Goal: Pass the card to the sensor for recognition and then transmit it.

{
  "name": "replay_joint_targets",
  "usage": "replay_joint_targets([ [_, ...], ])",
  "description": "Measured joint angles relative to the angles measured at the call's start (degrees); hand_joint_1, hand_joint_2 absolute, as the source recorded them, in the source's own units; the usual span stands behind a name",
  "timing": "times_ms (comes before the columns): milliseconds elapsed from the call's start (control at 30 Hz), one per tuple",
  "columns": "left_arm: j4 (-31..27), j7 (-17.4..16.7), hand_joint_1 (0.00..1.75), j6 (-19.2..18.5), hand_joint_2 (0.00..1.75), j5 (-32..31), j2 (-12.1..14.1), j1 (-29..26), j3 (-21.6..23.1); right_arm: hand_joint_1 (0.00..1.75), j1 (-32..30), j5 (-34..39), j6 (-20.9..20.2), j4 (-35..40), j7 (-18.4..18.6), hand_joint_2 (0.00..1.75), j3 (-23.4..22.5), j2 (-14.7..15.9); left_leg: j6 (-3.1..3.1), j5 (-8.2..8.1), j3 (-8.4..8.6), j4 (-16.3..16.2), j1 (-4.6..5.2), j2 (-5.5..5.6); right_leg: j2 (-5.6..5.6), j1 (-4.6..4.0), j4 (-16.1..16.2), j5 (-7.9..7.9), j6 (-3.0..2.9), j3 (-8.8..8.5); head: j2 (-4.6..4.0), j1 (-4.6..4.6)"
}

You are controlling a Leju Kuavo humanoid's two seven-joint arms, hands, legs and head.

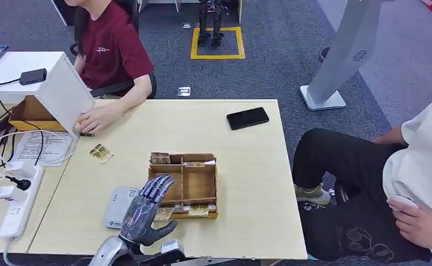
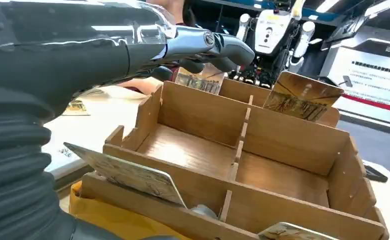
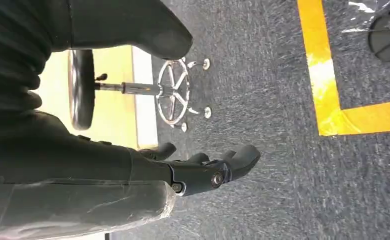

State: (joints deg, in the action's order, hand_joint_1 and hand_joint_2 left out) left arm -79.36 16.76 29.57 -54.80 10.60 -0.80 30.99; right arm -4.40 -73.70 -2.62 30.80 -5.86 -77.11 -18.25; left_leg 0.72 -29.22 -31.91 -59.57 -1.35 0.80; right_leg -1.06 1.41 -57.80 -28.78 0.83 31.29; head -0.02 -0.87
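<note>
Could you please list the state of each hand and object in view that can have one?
left hand: open, fingers spread, over the box's near left corner
right hand: empty, fingers loosely curled, above the carpet
wooden box: lidless, cards leaning in its front and back slots, middle compartments empty
phone: flat, screen dark
loose card: flat on the table

- The left hand (image 1: pixel 147 209) covered the near-left corner of the wooden tray (image 1: pixel 205 183) and part of the card reader (image 1: pixel 117 208).
- The prints on the cards (image 1: pixel 198 210) in the tray were too small to read.
- The picture's edge cut off the seated person (image 1: pixel 111 47) behind the counter (image 1: pixel 247 160).
</note>
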Motion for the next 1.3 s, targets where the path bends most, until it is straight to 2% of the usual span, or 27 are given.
replay_joint_targets([
  [133, 0.00, -0.24, 0.00, 0.00, 1.75, -0.09, 0.02, -0.16, 0.00, 0.00, 0.10, -0.52, 0.53, -0.24, -0.39, 1.75, -0.33, -0.02, 0.00, 0.00, 0.00, 0.00, 0.00, 0.00, 0.00, 0.00, 0.00, 0.00, 0.00, 0.00, 0.00, 0.00],
  [333, 0.35, -0.48, 0.00, 0.39, 1.75, -1.11, 0.00, 0.10, 0.00, 0.00, 0.75, -1.27, -1.22, 0.07, -0.41, 1.75, -1.75, -0.02, 0.00, 0.00, 0.02, 0.00, 0.00, -0.01, -0.01, 0.00, 0.00, 0.00, 0.00, 0.00, 0.00, 0.00],
  [533, 0.68, -2.38, 0.00, 2.14, 1.75, -3.96, 0.04, 0.09, -0.02, 0.00, 1.14, -2.75, -1.03, 0.07, -1.35, 1.75, -2.95, -0.02, 0.00, 0.00, 0.01, 0.00, 0.00, -0.01, -0.01, 0.00, 0.00, 0.00, 0.00, 0.01, 0.00, 0.00],
  [800, 1.07, -2.58, 0.00, 2.38, 1.75, -4.46, 0.37, 0.16, -0.02, 0.00, 1.54, -2.97, -0.85, 0.07, -1.53, 1.75, -4.04, -0.07, 0.00, 0.00, 0.01, 0.00, 0.00, -0.01, -0.01, 0.00, 0.00, 0.00, 0.00, 0.02, 0.00, 0.00],
  [1200, 1.09, -4.94, 0.00, 3.61, 1.75, -6.47, 1.18, -0.50, -0.11, 0.00, 1.74, -5.25, 1.51, -1.12, -2.40, 1.75, -5.27, -0.20, 0.00, 0.00, 0.00, 0.00, 0.00, -0.01, -0.01, 0.00, 0.00, 0.00, 0.00, 0.02, 0.00, -0.02],
  [1300, 1.07, -6.45, 0.00, 4.44, 1.75, -7.23, 1.49, -1.02, -0.39, 0.00, 1.74, -6.05, 2.34, -1.57, -2.78, 1.75, -5.64, -0.20, 0.00, 0.00, 0.00, 0.00, 0.00, -0.01, -0.01, 0.00, 0.00, 0.00, 0.00, 0.03, 0.00, 0.00],
])
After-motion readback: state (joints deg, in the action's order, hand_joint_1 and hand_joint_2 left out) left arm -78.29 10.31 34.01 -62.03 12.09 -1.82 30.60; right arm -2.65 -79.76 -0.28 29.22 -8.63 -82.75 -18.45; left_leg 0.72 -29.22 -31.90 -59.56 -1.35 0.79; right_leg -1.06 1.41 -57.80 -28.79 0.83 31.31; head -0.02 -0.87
